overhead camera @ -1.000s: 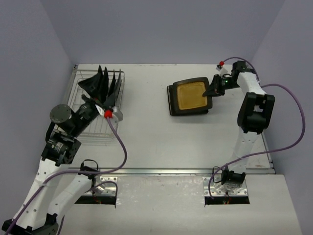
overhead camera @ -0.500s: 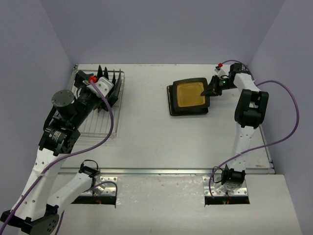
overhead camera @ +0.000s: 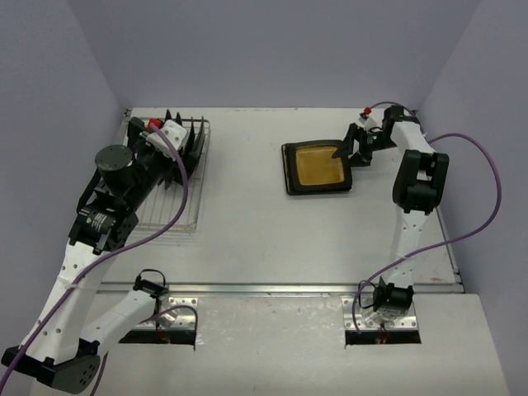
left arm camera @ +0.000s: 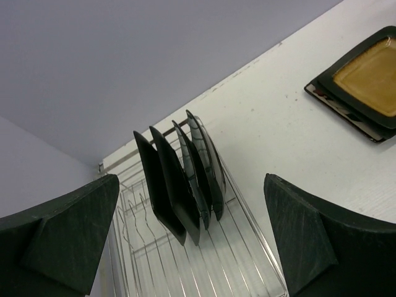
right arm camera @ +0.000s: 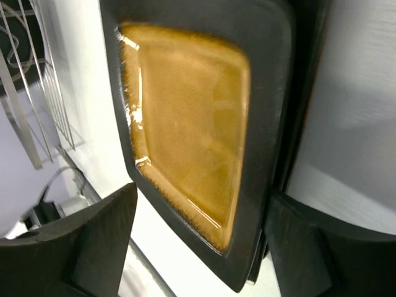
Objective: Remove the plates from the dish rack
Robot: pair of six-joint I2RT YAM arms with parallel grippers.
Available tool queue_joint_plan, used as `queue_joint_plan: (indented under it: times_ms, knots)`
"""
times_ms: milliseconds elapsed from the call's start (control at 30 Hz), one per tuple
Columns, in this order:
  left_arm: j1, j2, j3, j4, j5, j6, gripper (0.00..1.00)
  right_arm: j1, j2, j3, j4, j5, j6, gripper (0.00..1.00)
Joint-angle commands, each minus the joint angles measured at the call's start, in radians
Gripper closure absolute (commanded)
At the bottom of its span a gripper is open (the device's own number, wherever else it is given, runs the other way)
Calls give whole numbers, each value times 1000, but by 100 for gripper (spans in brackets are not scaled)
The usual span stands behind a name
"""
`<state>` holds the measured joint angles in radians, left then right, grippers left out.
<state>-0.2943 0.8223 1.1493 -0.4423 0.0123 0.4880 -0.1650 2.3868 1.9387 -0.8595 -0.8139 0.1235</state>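
The dish rack (overhead camera: pixel 169 206) (left arm camera: pixel 204 260), silver wire, lies at the table's left. Several dark plates (overhead camera: pixel 188 136) (left arm camera: pixel 182 179) stand on edge at its far end. My left gripper (overhead camera: pixel 176 148) (left arm camera: pixel 192 185) hovers over the rack, open and empty, facing those plates. On the right lies a stack of flat plates (overhead camera: pixel 318 165) (left arm camera: pixel 365 80), the top one amber with a dark rim (right arm camera: pixel 192 124). My right gripper (overhead camera: pixel 346 153) (right arm camera: pixel 201 204) is open at the stack's right edge. Its jaws straddle the top plate's corner, and the left finger (right arm camera: pixel 80 241) stands apart from the plate.
Purple cables trail from both arms. The back wall and the table's rear edge run just behind the rack. The rack's wires (right arm camera: pixel 37 93) show at the upper left of the right wrist view.
My right gripper has opened and let go of the amber plate, which now lies on the stack. My left arm has turned its gripper at the rack's far end by the plates.
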Motion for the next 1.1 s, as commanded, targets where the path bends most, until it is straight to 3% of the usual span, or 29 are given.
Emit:
queue_joint_plan:
  times_ms: [0,200,300,367,500,567,667,867,1067]
  knots:
    - [-6,60,110,-71,-117,-99,0,30,-72,55,-5,134,-28,17]
    - [-4,164,243,-197,-217,-232,0,109,-196,24,27,445,-68,2]
    - [9,253,333,-278,-251,-313,0,146,-250,0,33,566,-74,1]
    - [105,347,405,-327,-188,-358,0,158,-273,11,10,618,-68,1]
    - [303,531,571,-422,12,-396,14,159,-337,-4,0,614,-59,1]
    - [373,630,656,-488,114,-381,29,159,-411,-33,7,580,-56,1]
    - [412,766,778,-543,153,-354,43,159,-489,-82,13,533,-44,1]
    - [423,972,942,-605,148,-313,52,159,-624,-249,46,494,-39,1]
    - [437,1072,935,-595,133,-299,58,159,-678,-327,51,469,-41,1]
